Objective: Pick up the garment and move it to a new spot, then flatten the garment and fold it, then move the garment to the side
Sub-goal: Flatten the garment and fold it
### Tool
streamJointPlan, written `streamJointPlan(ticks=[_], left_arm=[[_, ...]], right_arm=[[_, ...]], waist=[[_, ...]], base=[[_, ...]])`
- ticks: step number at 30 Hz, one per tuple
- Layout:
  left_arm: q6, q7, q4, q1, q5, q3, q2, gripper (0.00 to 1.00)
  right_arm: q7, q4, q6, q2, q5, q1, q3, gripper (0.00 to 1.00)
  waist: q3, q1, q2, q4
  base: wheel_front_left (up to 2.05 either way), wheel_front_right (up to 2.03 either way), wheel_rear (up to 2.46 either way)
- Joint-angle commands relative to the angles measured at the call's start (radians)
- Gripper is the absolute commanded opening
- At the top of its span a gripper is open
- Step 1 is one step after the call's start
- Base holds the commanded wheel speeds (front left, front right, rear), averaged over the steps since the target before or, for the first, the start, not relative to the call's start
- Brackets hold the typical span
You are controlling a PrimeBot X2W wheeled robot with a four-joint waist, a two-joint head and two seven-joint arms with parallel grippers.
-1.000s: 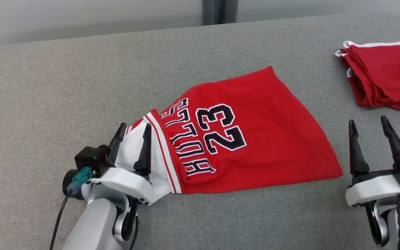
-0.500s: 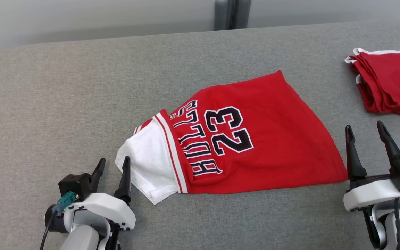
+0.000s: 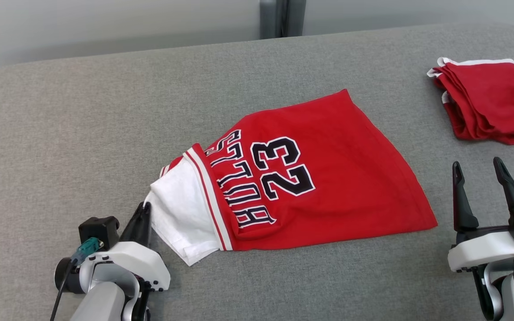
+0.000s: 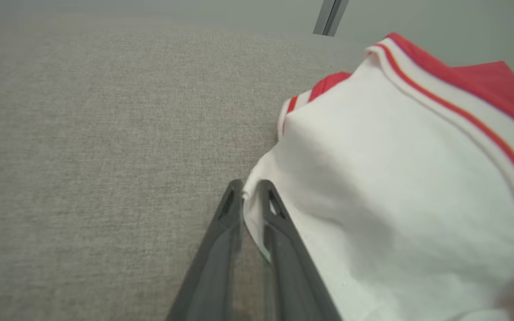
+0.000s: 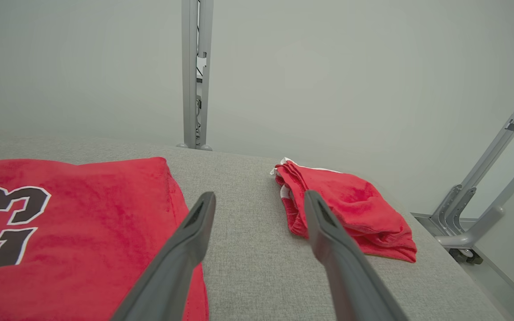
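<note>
The left gripper (image 3: pixel 143 210) is seen with its fingers drawn almost together on the near white corner of the garment (image 3: pixel 328 178). In the left wrist view a thin edge of white cloth is caught between the tips. Half a second earlier those fingers were spread and held just beside that corner. The garment, a red numbered jersey with a white end, is spread at the middle of the grey surface (image 3: pixel 60 111), lying as it did before. The right gripper (image 3: pixel 477 166) is held spread wide, as before, near the garment's right corner without touching it. A folded red pile (image 3: pixel 489 102) is seen at the far right, well apart.
</note>
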Motion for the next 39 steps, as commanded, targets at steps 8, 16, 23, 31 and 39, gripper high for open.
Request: streamJointPlan(ticks=[8,16,23,31,39], left_arm=[[0.049,-0.030,-0.102,0.064,0.000,0.056,0.022,0.00],[0.102,-0.032,-0.237,0.218,-0.024,0.141,0.025,0.00],[0.116,-0.033,-0.270,0.292,-0.042,0.146,-0.004,0.03],[0.074,-0.033,-0.408,0.304,0.004,0.179,-0.013,1.00],[0.019,-0.032,-0.510,0.305,0.080,0.173,-0.025,1.00]], right_arm=[[-0.007,0.001,0.000,-0.004,-0.001,0.027,-0.005,1.00],[-0.007,0.007,0.000,-0.004,0.000,0.064,-0.050,1.00],[-0.007,-0.007,0.000,-0.004,0.013,0.085,-0.103,1.00],[-0.007,-0.029,0.000,-0.004,0.038,0.071,-0.077,1.00],[-0.007,-0.041,0.000,-0.004,0.071,0.047,-0.002,1.00]], waist=[[-0.039,0.0000,-0.0001,0.062],[-0.049,0.0000,-0.0001,0.108],[-0.044,0.0000,-0.0001,0.104],[-0.062,0.0000,-0.0001,0.090],[-0.111,0.0000,-0.0001,0.091]], base=[[0.00,0.00,0.00],[0.00,0.00,0.00],[0.00,0.00,0.00],[0.00,0.00,0.00],[0.00,0.00,0.00]])
